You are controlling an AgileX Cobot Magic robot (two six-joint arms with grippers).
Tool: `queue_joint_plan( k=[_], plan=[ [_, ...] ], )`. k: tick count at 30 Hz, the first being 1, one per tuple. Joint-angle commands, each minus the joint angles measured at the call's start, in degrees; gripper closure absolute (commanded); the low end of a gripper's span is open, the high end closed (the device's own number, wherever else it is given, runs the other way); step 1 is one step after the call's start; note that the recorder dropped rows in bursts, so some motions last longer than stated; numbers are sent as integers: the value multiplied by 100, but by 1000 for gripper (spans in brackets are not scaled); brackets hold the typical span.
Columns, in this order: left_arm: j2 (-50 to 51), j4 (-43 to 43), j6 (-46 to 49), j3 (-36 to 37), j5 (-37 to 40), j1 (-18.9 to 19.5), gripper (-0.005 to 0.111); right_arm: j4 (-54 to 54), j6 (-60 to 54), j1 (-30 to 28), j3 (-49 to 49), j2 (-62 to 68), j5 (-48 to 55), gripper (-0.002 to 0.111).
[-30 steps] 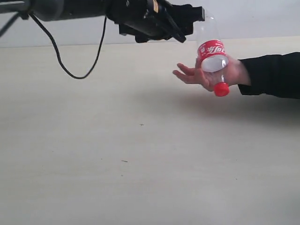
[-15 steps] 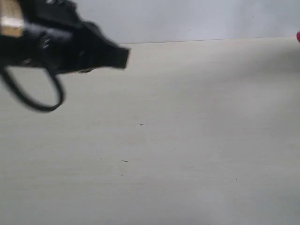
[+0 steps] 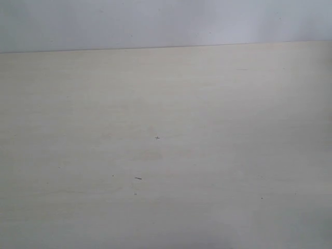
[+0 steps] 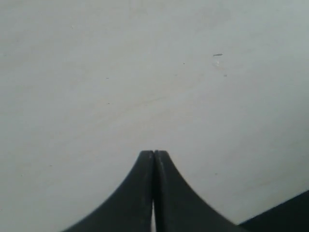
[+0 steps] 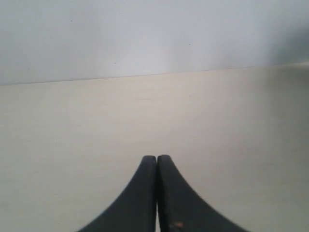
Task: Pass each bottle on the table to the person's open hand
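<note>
Pale beige table fills the exterior view beneath a grey-white wall; no bottle and no open hand shows in any view. Above the table, the left fingers are pressed together on nothing. The right fingers, likewise pressed together and empty, point toward the table's far edge. A small dark dash marks the table near its middle. Any bottle lying outside these views would likely topple if approached with fingers unopened, and one released with no palm waiting would drop to the table.
</note>
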Motion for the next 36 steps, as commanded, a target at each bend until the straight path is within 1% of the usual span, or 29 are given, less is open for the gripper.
queue_joint_plan(
  k=[1, 2, 3, 4, 5, 6, 8, 10, 12, 14, 17, 18, 20, 21, 24, 26, 28, 30, 36],
  plan=[
    [-342, -5, 249, 19, -109, 923, 107, -32, -7, -24, 24, 13, -44, 108],
    [-438, 22, 366, 19, -208, 1218, 107, -32, -7, -24, 24, 13, -44, 108],
    [-577, 95, 591, 19, -388, 1681, 107, -32, -7, -24, 24, 13, -44, 108],
    [-679, 124, 690, 19, -528, 2001, 107, -32, -7, -24, 24, 13, -44, 108],
    [-794, 139, 739, 19, -636, 2327, 107, -32, -7, -24, 24, 13, -44, 108],
    [-992, 139, 751, 19, -770, 2800, 107, -32, -7, -24, 24, 13, -44, 108],
    [-1310, 164, 751, 19, -898, 3439, 107, -32, -7, -24, 24, 13, -44, 108],
    [-1672, 164, 751, 19, -874, 3996, 107, -32, -7, -24, 24, 13, -44, 108],
    [-2114, 291, 751, 19, -861, 4356, 107, -32, -7, -24, 24, 13, -44, 108],
    [-2556, 291, 751, 19, -876, 4527, 107, -32, -7, -24, 24, 13, -44, 108],
    [-3102, 215, 751, 19, -1026, 4570, 107, -32, -7, -24, 24, 13, -44, 108],
    [-3253, 163, 751, 34, -1133, 4570, 107, -32, -7, -24, 24, 13, -44, 108],
    [-3624, 9, 751, 231, -1619, 4570, 107, -32, -7, -24, 24, 13, -44, 108],
    [-3840, -95, 751, 400, -1859, 4570, 107, -32, -7, -24, 24, 13, -44, 108],
    [-4151, -112, 751, 801, -1951, 4570, 107, -32, -7, -24, 24, 13, -44, 108],
    [-4356, -112, 751, 1148, -2168, 4570, 107, -32, -7, -24, 24, 13, -44, 108],
    [-4621, -122, 751, 1624, -2850, 4570, 107, -32, -7, -24, 24, 13, -44, 108],
    [-4813, -122, 751, 2033, -3188, 4570, 107, -32, -7, -24, 24, 13, -44, 108],
    [-5137, -137, 751, 3161, -3750, 4531, 107, -32, -7, -24, 24, 13, -44, 108]
  ],
)
